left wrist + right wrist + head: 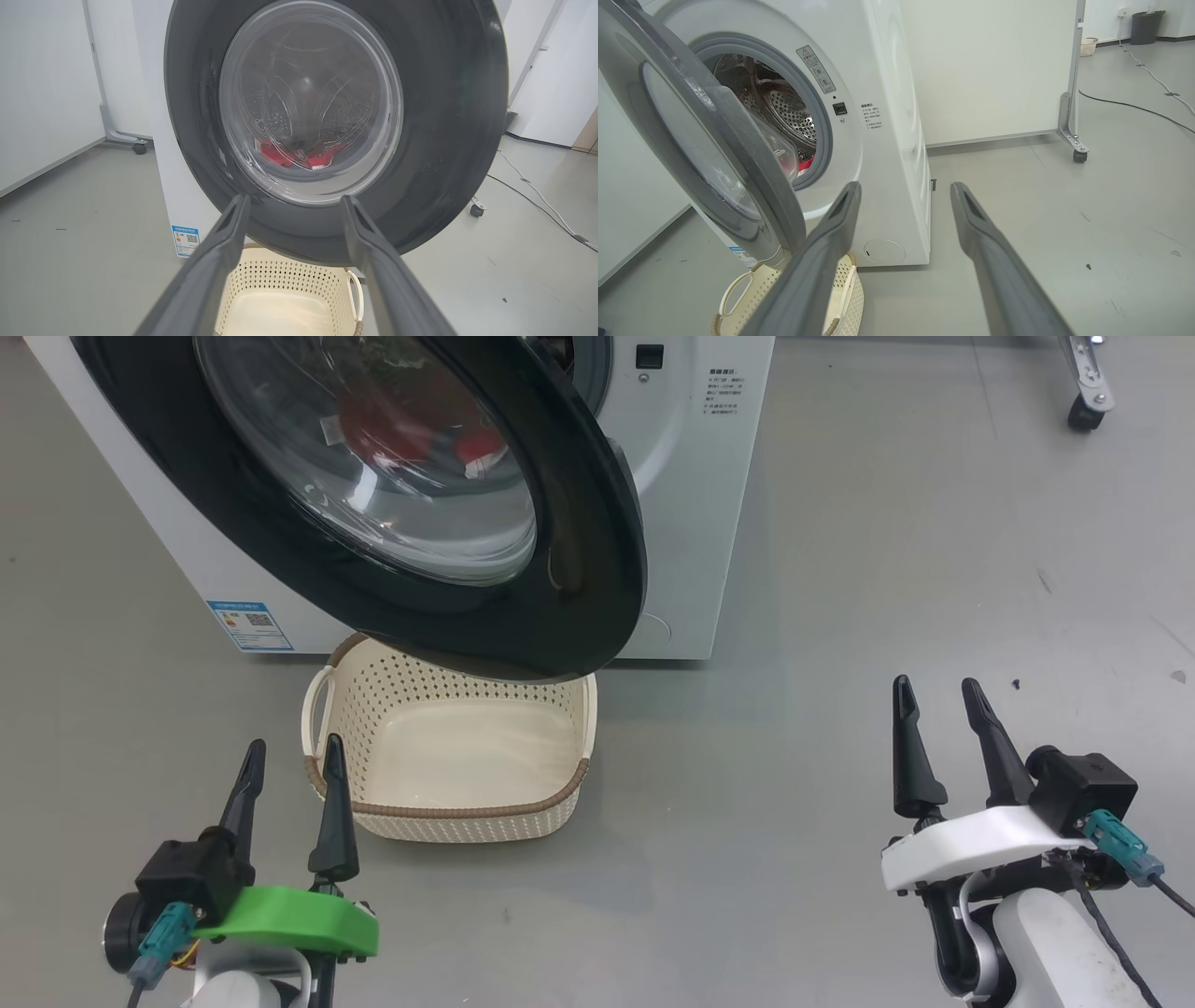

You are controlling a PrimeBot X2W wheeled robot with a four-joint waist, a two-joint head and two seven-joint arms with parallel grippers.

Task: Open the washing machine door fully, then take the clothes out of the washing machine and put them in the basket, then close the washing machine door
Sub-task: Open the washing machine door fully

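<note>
Standing far left, the washing machine (pixel 691 476) has the washing machine door (pixel 588 569) swung partly out, overhanging the far edge of the empty basket (pixel 467 810) on the floor just in front. The clothes (pixel 392 425), red, lie in the drum, seen through the door glass. The left gripper (pixel 295 743) hovers by the basket's near left corner, fingers spread wide and holding nothing; the right gripper (pixel 935 683), well to the right, is likewise spread and empty.

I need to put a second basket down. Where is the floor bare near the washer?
Widest: grey floor between the basket and the right gripper. Narrower: floor left of the basket, in front of the blue label. Crowded: under the washing machine door, overhanging the basket.
</note>
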